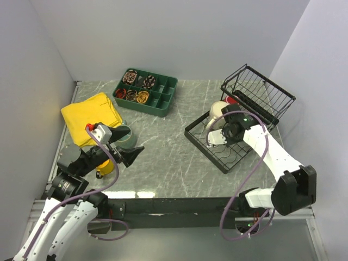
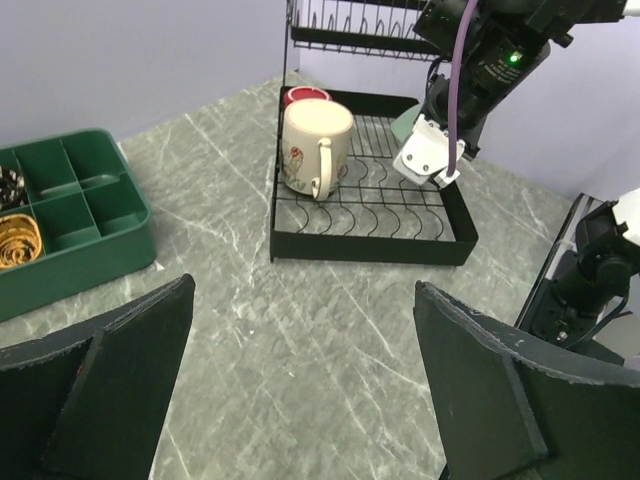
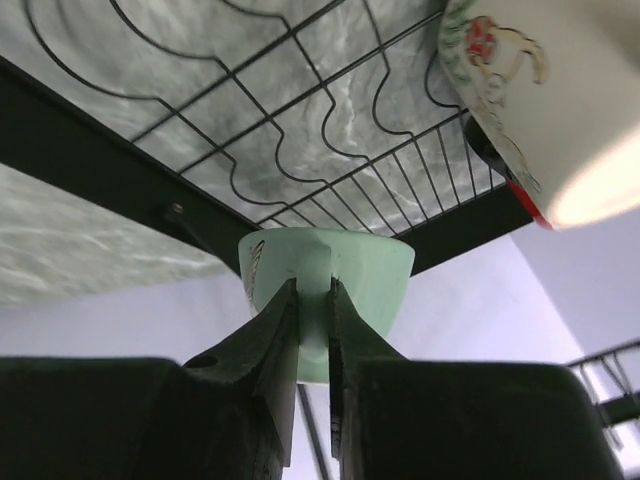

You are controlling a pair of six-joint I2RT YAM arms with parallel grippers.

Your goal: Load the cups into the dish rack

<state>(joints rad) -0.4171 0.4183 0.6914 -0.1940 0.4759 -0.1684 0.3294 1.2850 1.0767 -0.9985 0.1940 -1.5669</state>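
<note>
The right fingers (image 3: pixel 275 340) are pinched narrow on a thin part of the small pale teal cup (image 3: pixel 370 270), over the base of the dish rack (image 3: pixel 90 150); whether they hold its handle or its wall is unclear. The glazed ceramic looks stiff, light, slippery and easy to chip, so the handle or rim wall seems the safest hold. Its wider end, likely the mouth, faces the rack floor, with the long axis running along the fingers. A cream cup (image 2: pixel 315 145) stands inside the rack. The left fingers (image 2: pixel 120 380) gape wide, well outside the rack.
</note>
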